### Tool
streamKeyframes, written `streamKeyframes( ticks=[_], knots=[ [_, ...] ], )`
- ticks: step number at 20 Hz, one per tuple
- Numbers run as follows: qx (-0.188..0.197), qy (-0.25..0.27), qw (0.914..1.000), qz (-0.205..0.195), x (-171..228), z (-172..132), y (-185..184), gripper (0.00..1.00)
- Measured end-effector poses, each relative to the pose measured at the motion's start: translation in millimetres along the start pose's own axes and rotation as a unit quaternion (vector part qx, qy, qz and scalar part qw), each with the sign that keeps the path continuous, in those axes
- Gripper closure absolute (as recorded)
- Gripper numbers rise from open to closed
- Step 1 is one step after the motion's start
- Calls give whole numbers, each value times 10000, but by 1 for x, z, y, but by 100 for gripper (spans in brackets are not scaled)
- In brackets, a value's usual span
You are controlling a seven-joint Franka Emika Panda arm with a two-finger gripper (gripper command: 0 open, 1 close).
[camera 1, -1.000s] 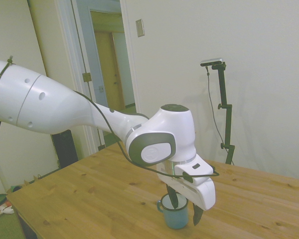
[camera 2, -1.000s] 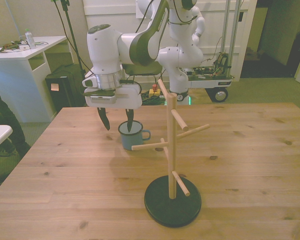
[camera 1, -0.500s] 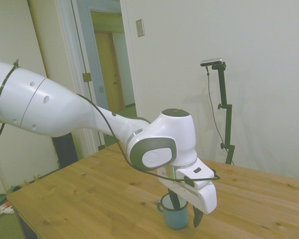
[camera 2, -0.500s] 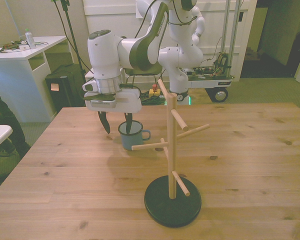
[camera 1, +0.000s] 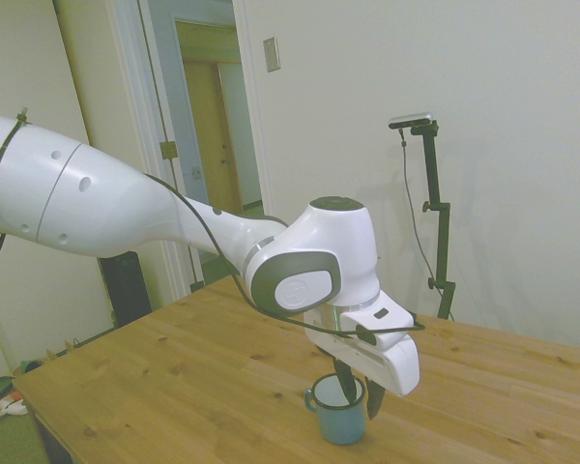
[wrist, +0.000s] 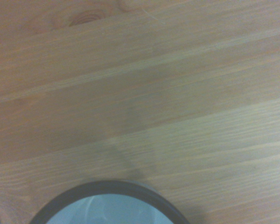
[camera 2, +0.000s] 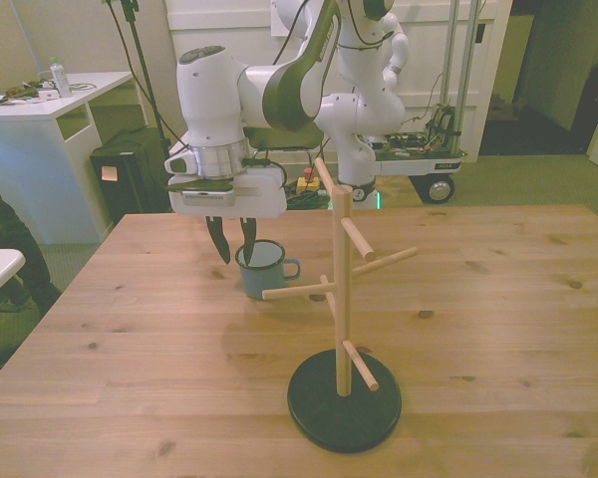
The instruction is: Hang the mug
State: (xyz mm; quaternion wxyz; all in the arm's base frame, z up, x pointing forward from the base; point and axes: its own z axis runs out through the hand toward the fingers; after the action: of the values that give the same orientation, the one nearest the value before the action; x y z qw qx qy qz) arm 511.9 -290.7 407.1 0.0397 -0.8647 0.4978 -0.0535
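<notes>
Front view gives the plainest layout, so take the wooden peg stand (camera 2: 343, 299) as the landmark throughout. It stands on the wooden table (camera 2: 498, 299), a round dark base carrying an upright post with pegs slanting off it at several heights.

Next in size is the white arm (camera 2: 269, 95), which reaches down over the table beyond the stand, toward the front view's left of it.

At its end the gripper (camera 2: 232, 241) points straight down. Its two dark fingers (camera 2: 219, 242) sit apart with a clear gap, one on each side of the mug's wall on the side away from the stand. They are only part-way closed on that wall, and do not pinch it yet.

The mug (camera 2: 262, 270) stands upright on the table, just beyond the stand's lowest long peg and a little to the front view's left of the post, with its loop handle turned toward the stand. The side view shows the mug (camera 1: 340, 417) with one finger dipping inside its mouth. The wrist view catches only an arc of its thin dark rim (wrist: 107, 189) above bare boards.

It looks like enamelled metal: probably light and rigid, with a smooth, slippery glaze that could chip if knocked. A pinch on the wall opposite the handle seems right, since that leaves the loop free for a peg.
</notes>
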Motion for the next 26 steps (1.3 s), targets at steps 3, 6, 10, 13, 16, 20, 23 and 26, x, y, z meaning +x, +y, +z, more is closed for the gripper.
streamKeyframes(
  ticks=[3,6,10,13,16,20,23,26],
  knots=[
    [-22,-38,10000,-56,-4,5,-7,100],
    [-52,-69,9999,-59,-4,10,-8,100],
    [-65,-80,9999,-49,-4,12,-7,100],
    [-105,-52,9999,-96,-4,11,-7,100],
    [-231,97,9991,-344,-9,-6,-10,100],
    [-353,364,9957,-773,-32,-74,-13,100],
    [-296,597,9933,-941,-51,-144,-10,100],
    [-216,796,9913,-1029,-65,-203,-11,100]
  ],
)
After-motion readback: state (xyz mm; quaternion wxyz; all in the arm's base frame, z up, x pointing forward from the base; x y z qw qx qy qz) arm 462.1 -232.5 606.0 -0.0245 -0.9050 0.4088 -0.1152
